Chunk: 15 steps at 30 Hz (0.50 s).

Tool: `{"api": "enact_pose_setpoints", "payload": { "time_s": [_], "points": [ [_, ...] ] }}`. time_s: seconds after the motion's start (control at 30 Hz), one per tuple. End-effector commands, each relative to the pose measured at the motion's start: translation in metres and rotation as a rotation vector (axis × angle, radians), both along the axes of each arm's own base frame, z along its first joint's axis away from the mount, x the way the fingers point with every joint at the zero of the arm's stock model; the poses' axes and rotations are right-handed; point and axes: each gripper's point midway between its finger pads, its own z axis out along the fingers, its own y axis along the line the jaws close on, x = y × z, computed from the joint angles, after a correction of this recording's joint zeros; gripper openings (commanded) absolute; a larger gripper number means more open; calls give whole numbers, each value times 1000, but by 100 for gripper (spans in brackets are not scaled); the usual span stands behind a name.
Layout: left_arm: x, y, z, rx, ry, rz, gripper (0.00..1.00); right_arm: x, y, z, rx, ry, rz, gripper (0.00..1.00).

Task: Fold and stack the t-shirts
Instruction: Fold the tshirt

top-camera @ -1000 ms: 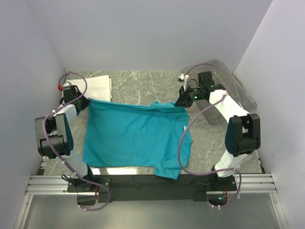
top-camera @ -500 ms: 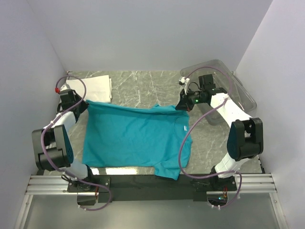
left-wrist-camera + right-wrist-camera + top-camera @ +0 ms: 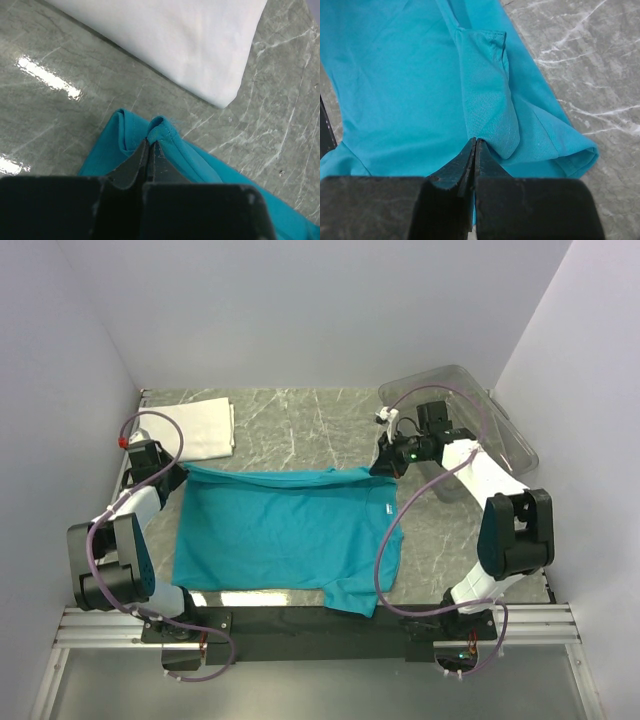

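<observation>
Stock nearest the arm bases: teal-blue t-shirt (image 3: pixel 285 535), spread on the table (image 3: pixel 300 420), with one sleeve trailing at its near right corner. Its far left corner is pinched in the left gripper (image 3: pixel 150 145), jaws closed tight on a doubled ridge of cloth. Its far right corner is likewise nipped in the right gripper (image 3: pixel 475 145), fully closed on a folded flap. Change noted: over the last second both grippers have drawn toward the near side. The far edge, earlier humped close to the right gripper, now runs as one straight line between them. Judged: the far strip is being laid down as a first fold, with release and further folds still to do. Just beyond the left gripper, apart from the teal cloth: white t-shirt (image 3: pixel 195 428), already folded, at the far left. Far right: clear plastic tray (image 3: pixel 510 435). Surface: grey-green marble pattern, glossy. Surround: plain pale walls on three sides.
</observation>
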Motion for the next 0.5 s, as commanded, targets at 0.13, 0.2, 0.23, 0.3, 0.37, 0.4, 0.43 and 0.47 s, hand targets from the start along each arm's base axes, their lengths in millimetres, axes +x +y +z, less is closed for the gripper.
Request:
{"api": "enact_pose_setpoints", "payload": {
  "time_s": [0.13, 0.2, 0.23, 0.3, 0.37, 0.4, 0.43, 0.47],
  "points": [
    [-4, 6, 7, 29, -12, 14, 1, -14, 0, 9, -3, -62, 47, 0],
    [-5, 7, 5, 28, -4, 19, 1, -17, -1, 6, -14, -65, 51, 0],
    [-7, 5, 3, 26, 4, 14, 0, -18, -2, 5, -16, -62, 55, 0],
    [-10, 5, 1, 21, 20, 16, 1, -22, -4, -2, -32, -54, 62, 0],
    [-20, 8, -5, 20, 72, 50, 3, -27, -6, -10, -63, -49, 78, 0],
    [-23, 7, -6, 13, 79, 58, 7, -29, -9, -14, -76, -41, 80, 1],
    [-26, 8, -6, 12, 82, 70, 14, -32, -11, -20, -98, -32, 83, 5],
    [-33, 6, -6, 4, 93, 78, 26, -33, -14, -24, -116, -40, 98, 6]
  ]
}}
